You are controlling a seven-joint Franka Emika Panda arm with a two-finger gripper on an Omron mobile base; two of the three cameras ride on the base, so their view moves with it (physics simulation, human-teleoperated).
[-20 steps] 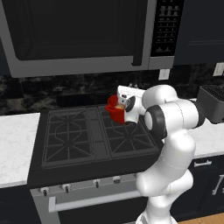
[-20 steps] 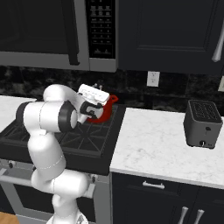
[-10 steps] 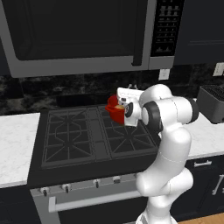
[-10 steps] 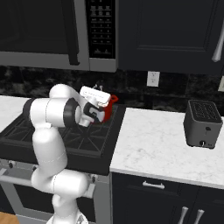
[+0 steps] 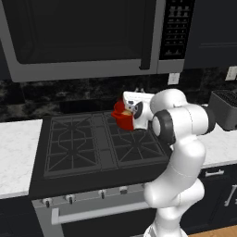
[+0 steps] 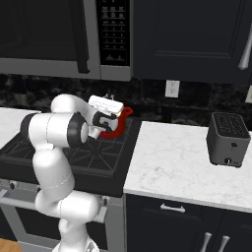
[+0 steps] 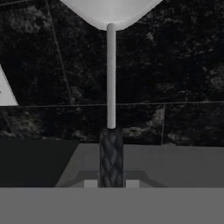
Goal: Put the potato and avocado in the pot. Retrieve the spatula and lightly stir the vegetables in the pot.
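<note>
Fingers (image 7: 111, 181) grip the spatula (image 7: 111, 109) by its dark textured handle, grey shaft and pale blade downward.

You saw a glossy red pot (image 5: 121, 115); the counter (image 6: 197, 162) was polished white marble; the spatula (image 7: 111, 157) grip looked rough, woven.

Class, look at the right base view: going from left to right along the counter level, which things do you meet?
Stove → red pot → marble counter → toaster.
</note>
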